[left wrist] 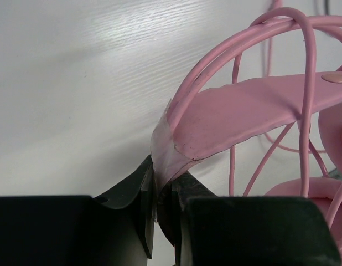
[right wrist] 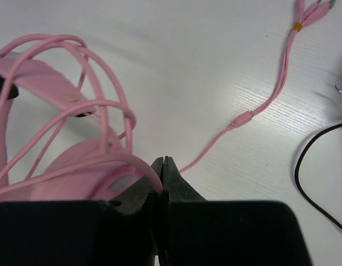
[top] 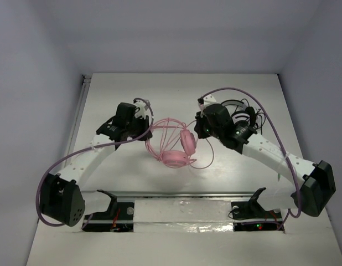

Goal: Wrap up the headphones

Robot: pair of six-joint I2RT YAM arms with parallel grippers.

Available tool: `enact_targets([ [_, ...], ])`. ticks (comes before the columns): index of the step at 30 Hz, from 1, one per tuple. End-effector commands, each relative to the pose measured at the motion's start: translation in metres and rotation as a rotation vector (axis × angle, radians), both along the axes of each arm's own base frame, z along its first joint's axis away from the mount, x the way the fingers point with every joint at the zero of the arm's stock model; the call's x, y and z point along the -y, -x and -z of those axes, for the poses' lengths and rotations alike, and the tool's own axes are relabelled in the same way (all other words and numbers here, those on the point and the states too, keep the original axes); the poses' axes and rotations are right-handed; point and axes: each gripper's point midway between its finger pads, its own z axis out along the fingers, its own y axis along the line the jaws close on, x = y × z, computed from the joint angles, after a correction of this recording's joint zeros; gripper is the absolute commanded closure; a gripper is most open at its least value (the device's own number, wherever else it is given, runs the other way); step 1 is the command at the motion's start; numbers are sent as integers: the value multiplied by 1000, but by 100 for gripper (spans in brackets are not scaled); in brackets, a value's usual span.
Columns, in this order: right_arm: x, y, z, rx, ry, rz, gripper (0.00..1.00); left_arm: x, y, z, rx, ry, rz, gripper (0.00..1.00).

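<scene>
Top view: we see the pink headphones [top: 175,149] held up above the counter [top: 132,91] between the two arms. The left hand [top: 143,128] meets them from the left and the right hand [top: 198,130] from the right. Black-and-white headphones [top: 248,117] sit behind the right arm.

Left wrist view: the left hand [left wrist: 160,202] pinches the top of the pink headband [left wrist: 243,113], with cable [left wrist: 308,83] strands arching over it.

Right wrist view: the right hand [right wrist: 162,174] is pressed together on the thin pink cable [right wrist: 243,117], beside an ear cup [right wrist: 82,166]. A black cable [right wrist: 306,183] lies on the counter to the right.
</scene>
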Motion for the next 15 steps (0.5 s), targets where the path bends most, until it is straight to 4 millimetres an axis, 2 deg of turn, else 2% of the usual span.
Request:
enact_targets([
  [1, 10, -29, -35, 145, -137, 125, 98, 34, 10, -52, 70, 220, 140, 100],
  [3, 9, -31, -38, 155, -169, 126, 96, 35, 9, -61, 83, 246, 146, 100],
  [4, 7, -30, -33, 141, -183, 98, 94, 39, 15, -69, 86, 274, 175, 100],
  [5, 2, -29, -39, 158, -215, 77, 93, 41, 15, -77, 98, 290, 186, 100],
  [6, 4, -31, -39, 156, -232, 79, 93, 40, 14, -83, 108, 302, 185, 100],
  [7, -2, -26, -33, 133, -256, 25, 93, 44, 16, -96, 128, 325, 210, 100],
  [9, -3, -29, -40, 158, -314, -6, 92, 45, 17, -110, 143, 354, 220, 100],
  [12, -22, -19, -45, 151, -432, -129, 92, 47, 17, -142, 179, 429, 243, 100],
  [13, -31, -9, -48, 141, -476, -199, 91, 48, 16, -150, 191, 442, 240, 100],
  [14, -38, -6, -57, 171, -522, -238, 91, 46, 11, -168, 231, 460, 231, 100],
  [15, -41, 0, -51, 155, -544, -268, 90, 47, 9, -178, 246, 474, 230, 100],
])
